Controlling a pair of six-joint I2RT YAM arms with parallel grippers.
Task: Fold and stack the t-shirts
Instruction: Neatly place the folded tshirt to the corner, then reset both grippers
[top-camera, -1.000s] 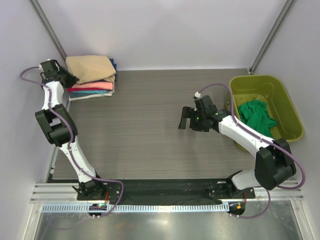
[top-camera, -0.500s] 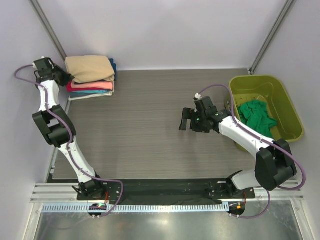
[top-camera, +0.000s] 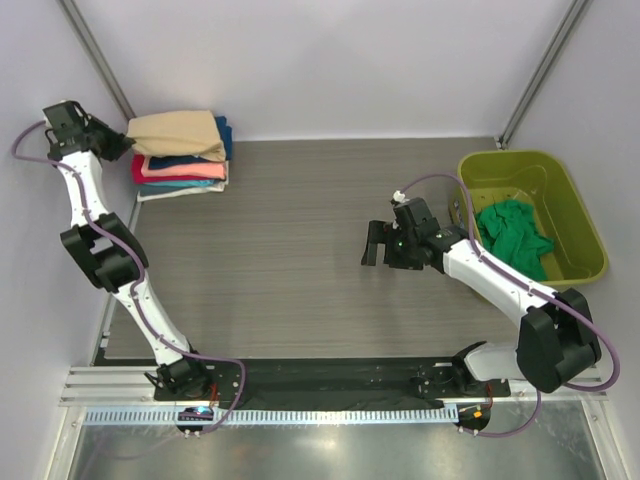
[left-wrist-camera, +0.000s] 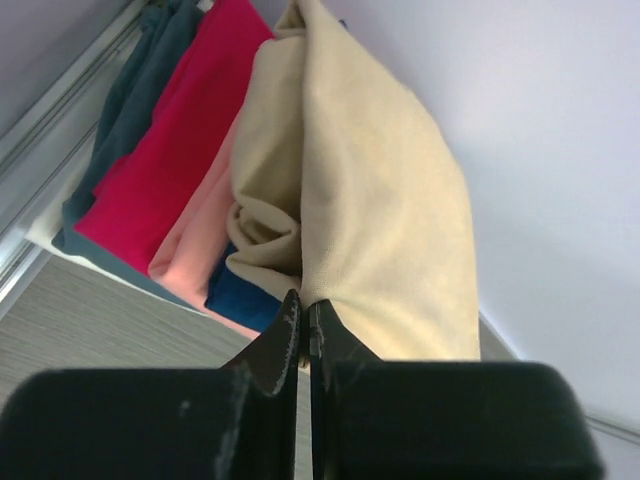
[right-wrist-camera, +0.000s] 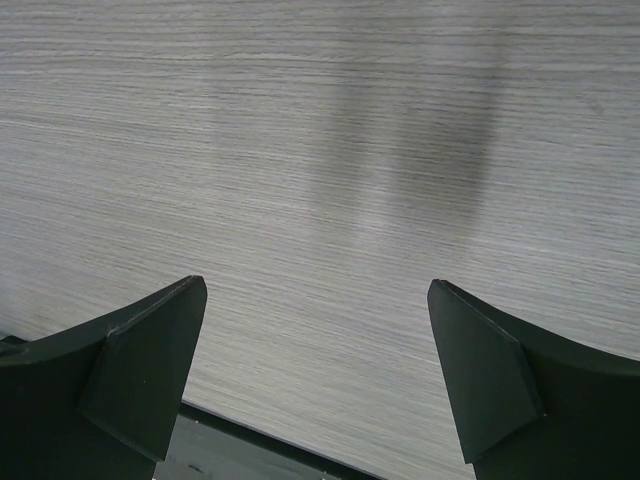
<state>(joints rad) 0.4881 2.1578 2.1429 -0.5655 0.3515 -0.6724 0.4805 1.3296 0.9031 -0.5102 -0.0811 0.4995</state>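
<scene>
Your left pincer (left-wrist-camera: 303, 305): pressed together, tips at the tan shirt (left-wrist-camera: 380, 200) edge
Your right pincer (right-wrist-camera: 318, 290): spread, green shirt (top-camera: 512, 235) well apart

folded t-shirts (top-camera: 180, 150) stacked far-left corner; green tee (top-camera: 512, 235) in tub (top-camera: 522, 175).

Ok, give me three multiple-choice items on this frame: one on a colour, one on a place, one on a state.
1. Topping the folded stack: A) red B) navy C) a tan beige cotton t-shirt.
2. The crumpled emerald green cotton t-shirt lies: A) held in the air B) in the lime-green rectangular plastic tub C) on that stack.
3. The right arm's fingers: A) open B) shut on cloth C) shut, empty.
C: tan covers the pile. B: green cloth inside the tub walls. A: grey wood-grain table shows between them.
</scene>
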